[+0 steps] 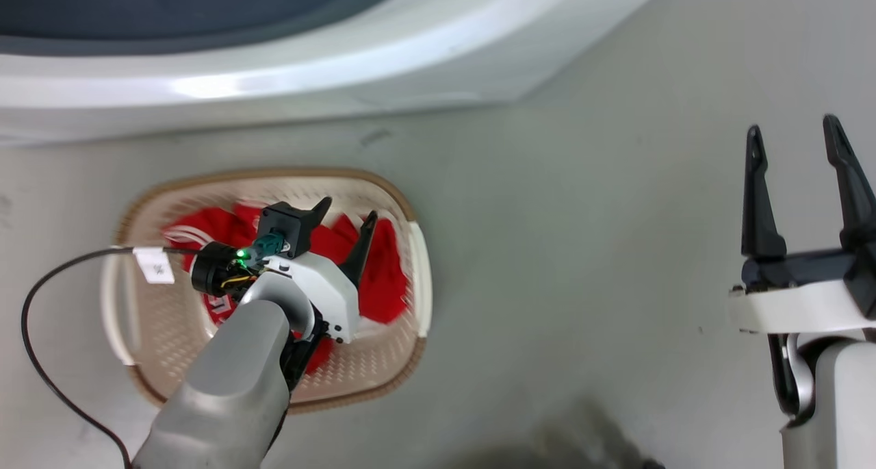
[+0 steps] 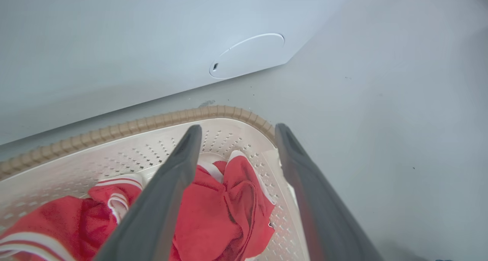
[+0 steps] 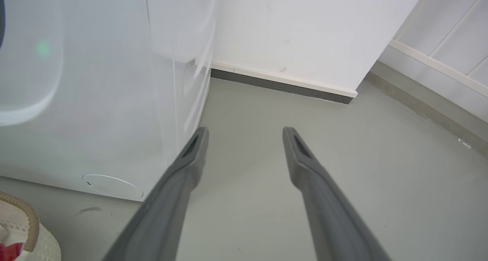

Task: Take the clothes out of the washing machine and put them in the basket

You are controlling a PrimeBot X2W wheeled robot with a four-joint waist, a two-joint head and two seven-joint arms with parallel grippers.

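Head view: the clothes (image 1: 387, 277) are seen as a crumpled heap of bright red fabric with white striped trim. They are held inside the basket (image 1: 274, 174), a cream perforated tub with a brown woven-look rim and pale side handles. It is set on the grey floor (image 1: 582, 250) just in front of the white washing machine (image 1: 274, 79). The heap is gathered toward the basket's middle and right end, and bare perforated bottom is left showing at the left end and along the near side.

The left claw (image 1: 350, 207) is held above the basket, directly over the red heap. Its two dark fingers (image 2: 179, 169) are spread apart and nothing is gripped between them. In the left wrist view, folds of red cloth with white edging are seen below and between the parted fingers. Whether the cloth is touched by either finger cannot be told. A round cover (image 2: 248, 55) in the machine's lower panel is seen beyond the basket's rim.

The right claw (image 1: 792, 125) is held over bare floor, well apart from the basket and the clothes, with its fingers wide apart and empty. A black cable (image 1: 41, 366) bearing a white tag (image 1: 156, 263) is run across the basket's left end to the left wrist.
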